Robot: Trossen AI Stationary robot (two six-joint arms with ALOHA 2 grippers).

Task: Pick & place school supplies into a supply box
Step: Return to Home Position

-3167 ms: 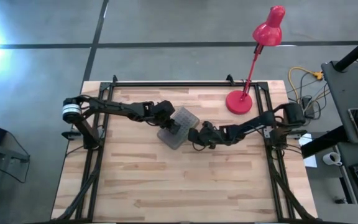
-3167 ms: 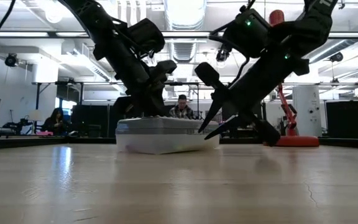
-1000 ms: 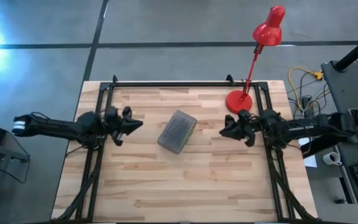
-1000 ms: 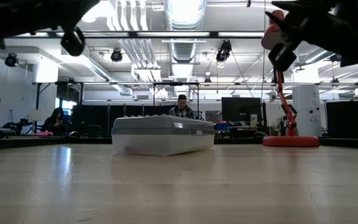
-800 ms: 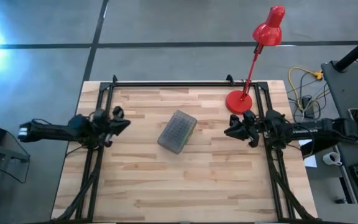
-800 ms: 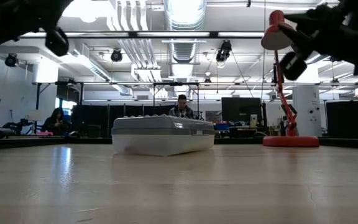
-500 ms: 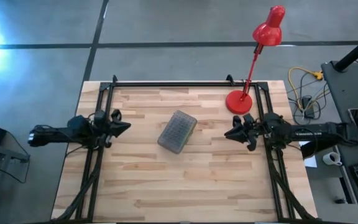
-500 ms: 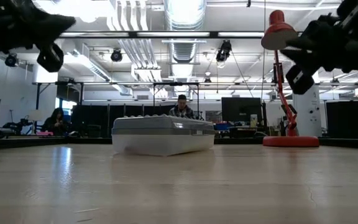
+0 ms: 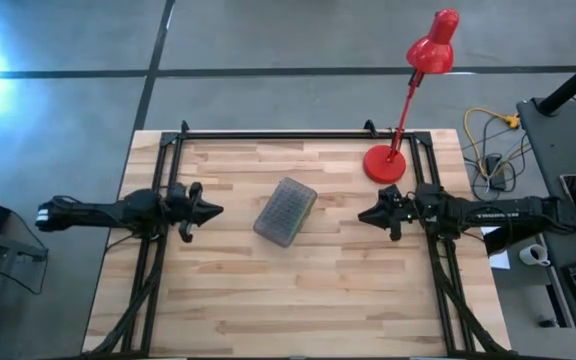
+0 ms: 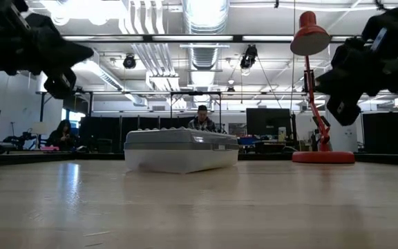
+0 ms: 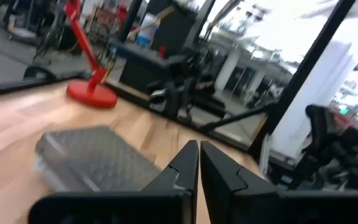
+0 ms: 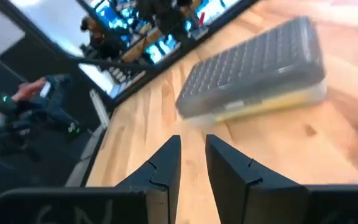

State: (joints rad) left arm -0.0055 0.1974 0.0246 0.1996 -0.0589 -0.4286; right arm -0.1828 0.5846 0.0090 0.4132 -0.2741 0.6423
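A: On the desk, at its middle, the supply box lies with the lid down?

B: Yes. Beside it the left claw is closed and empty; the right claw, fingers slightly parted, holds nothing. Farther back stands the red lamp.

The table is pale planked wood, smooth with a soft sheen. The supply box has a cloudy translucent plastic body under a grey lid with a bumpy texture. The lamp is glossy red. The left hand and right hand look matt black.
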